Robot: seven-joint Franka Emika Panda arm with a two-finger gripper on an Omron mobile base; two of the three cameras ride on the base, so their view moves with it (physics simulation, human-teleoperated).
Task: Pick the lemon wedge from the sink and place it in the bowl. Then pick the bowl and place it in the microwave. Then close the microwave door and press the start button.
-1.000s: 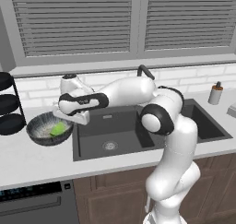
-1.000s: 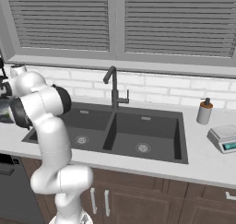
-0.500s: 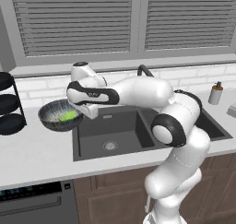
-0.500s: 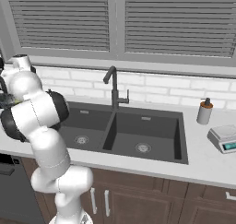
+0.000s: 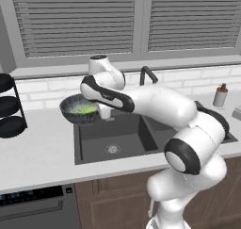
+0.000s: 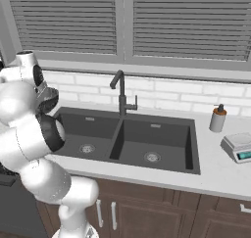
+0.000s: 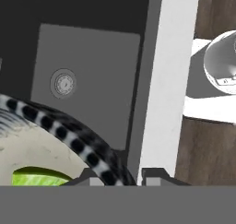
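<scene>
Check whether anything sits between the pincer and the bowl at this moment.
Nothing visible does. The pincer is closed on the rim of the bowl, which hangs above the sink's left edge with the lemon wedge inside.

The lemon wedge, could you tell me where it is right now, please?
The lemon wedge lies inside the bowl, which the gripper holds by its rim above the sink's left edge in the left base view.

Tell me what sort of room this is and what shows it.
A home kitchen, rendered rather than real. A dark double sink with a faucet sits in a pale counter below shuttered windows, wood cabinets run beneath, and a soap bottle and a kitchen scale stand beside the sink.
</scene>
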